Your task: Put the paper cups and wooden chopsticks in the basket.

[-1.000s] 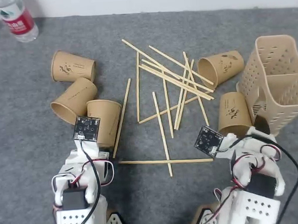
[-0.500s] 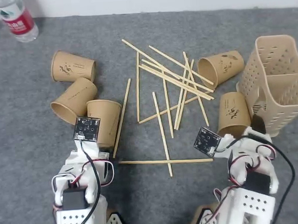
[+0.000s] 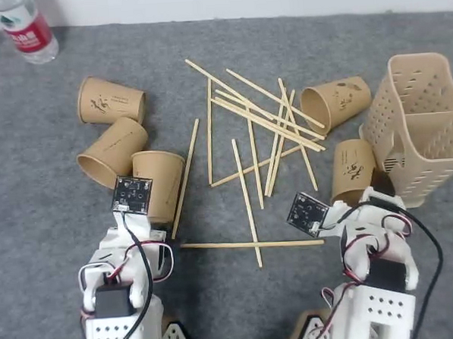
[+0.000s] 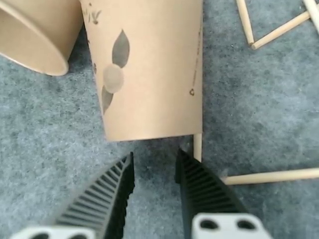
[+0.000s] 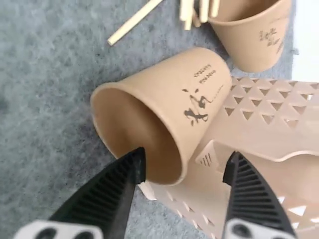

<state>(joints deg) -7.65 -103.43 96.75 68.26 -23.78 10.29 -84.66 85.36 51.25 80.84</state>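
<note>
While right tool (image 5: 187, 155) gapes at a cup (image 5: 169, 109) beside the basket (image 5: 259, 130), left tool (image 4: 154, 154) parted, empty

Count: five paper cups (image 3: 109, 100), two just beside the basket (image 3: 381, 127), three well apart from it. About twelve wooden chopsticks (image 3: 247, 202), overlapping, exact count unclear. One basket. One bottle (image 3: 23, 28).

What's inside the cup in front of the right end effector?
The paper cup looks empty: its visible inner wall is bare. One finger of the right end effector covers part of the mouth.
</note>
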